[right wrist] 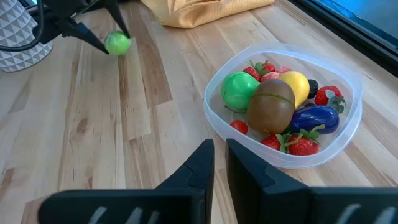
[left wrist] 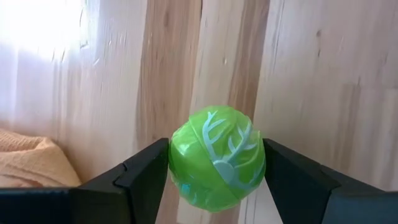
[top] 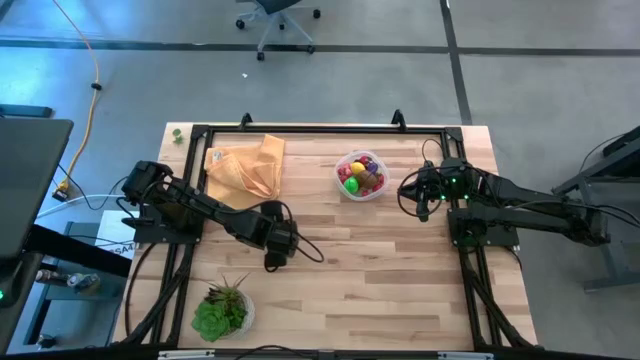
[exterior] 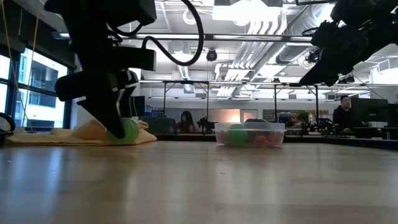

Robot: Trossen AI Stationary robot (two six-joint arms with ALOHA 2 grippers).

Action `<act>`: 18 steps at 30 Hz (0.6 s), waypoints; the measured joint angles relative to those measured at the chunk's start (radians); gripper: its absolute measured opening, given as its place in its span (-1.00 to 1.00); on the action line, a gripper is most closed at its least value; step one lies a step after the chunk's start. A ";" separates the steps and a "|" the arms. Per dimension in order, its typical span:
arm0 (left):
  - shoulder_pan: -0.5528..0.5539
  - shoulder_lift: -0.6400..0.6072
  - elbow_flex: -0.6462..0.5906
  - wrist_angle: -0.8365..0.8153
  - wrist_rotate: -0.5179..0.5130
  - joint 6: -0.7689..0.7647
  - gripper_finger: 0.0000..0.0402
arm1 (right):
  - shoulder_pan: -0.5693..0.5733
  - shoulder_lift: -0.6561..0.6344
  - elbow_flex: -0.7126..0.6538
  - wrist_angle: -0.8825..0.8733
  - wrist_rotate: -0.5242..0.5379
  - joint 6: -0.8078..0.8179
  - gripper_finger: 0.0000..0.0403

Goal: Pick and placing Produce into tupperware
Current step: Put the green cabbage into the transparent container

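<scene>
My left gripper stands at the table's middle left, pointing steeply down, with a green ball-shaped toy vegetable with pale leaf veins between its fingers. In the high view the gripper hides the ball. The tupperware, a clear tub, stands at the far right of the middle. It holds several pieces of produce: a green one, a brown one, and yellow, purple and red ones. My right gripper hovers shut just right of the tub, touching nothing. My left gripper pinches the green ball between its two fingers, one on each of two opposite sides. The fingers slant down at it from above. The ball sits low at the tabletop; I cannot tell whether it touches the wood.
A tan-orange cloth lies crumpled at the far left, just behind the left gripper. A leafy plant in a white pot stands near the front left. Bare wood lies between the left gripper and the tub.
</scene>
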 joint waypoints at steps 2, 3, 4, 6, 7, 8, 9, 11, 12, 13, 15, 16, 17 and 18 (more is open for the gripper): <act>0.000 0.000 0.000 0.017 0.000 -0.001 0.19 | 0.000 0.000 0.000 0.000 0.000 0.000 -0.85; 0.000 0.000 0.000 0.029 0.000 -0.001 0.19 | 0.000 0.000 0.000 0.000 0.000 0.000 -0.85; 0.000 0.000 0.000 0.042 0.000 -0.002 0.19 | 0.000 0.000 0.000 0.000 0.000 0.000 -0.85; 0.001 0.000 0.000 0.066 -0.004 -0.002 0.19 | 0.000 0.000 0.000 0.000 0.000 0.000 -0.85; 0.001 0.000 0.000 0.083 -0.014 -0.002 0.19 | 0.000 0.000 0.000 0.000 0.000 0.000 -0.85; 0.001 0.000 0.000 0.106 -0.034 -0.001 0.19 | 0.000 0.000 0.000 0.000 0.000 0.000 -0.85; 0.001 0.000 0.000 0.132 -0.057 0.002 0.19 | 0.000 0.000 0.000 0.000 0.000 0.000 -0.85; 0.011 0.000 0.000 0.195 -0.097 0.023 0.19 | 0.000 0.000 0.000 0.000 0.000 0.000 -0.85; 0.025 0.000 0.001 0.234 -0.100 0.044 0.19 | 0.000 0.000 0.000 0.000 0.000 0.000 -0.85; 0.043 0.000 0.006 0.264 -0.098 0.063 0.19 | 0.000 0.000 0.000 0.000 0.000 0.000 -0.85; 0.088 0.000 0.024 0.310 -0.086 0.100 0.19 | 0.000 0.000 0.000 0.000 0.000 0.000 -0.85; 0.111 0.000 0.035 0.337 -0.077 0.130 0.19 | 0.000 0.000 0.000 0.000 0.000 0.000 -0.85; 0.135 0.000 0.046 0.364 -0.072 0.166 0.19 | 0.000 0.000 0.000 0.000 0.000 0.000 -0.85; 0.158 0.000 0.058 0.387 -0.065 0.204 0.19 | 0.000 0.000 0.000 0.000 0.000 0.000 -0.85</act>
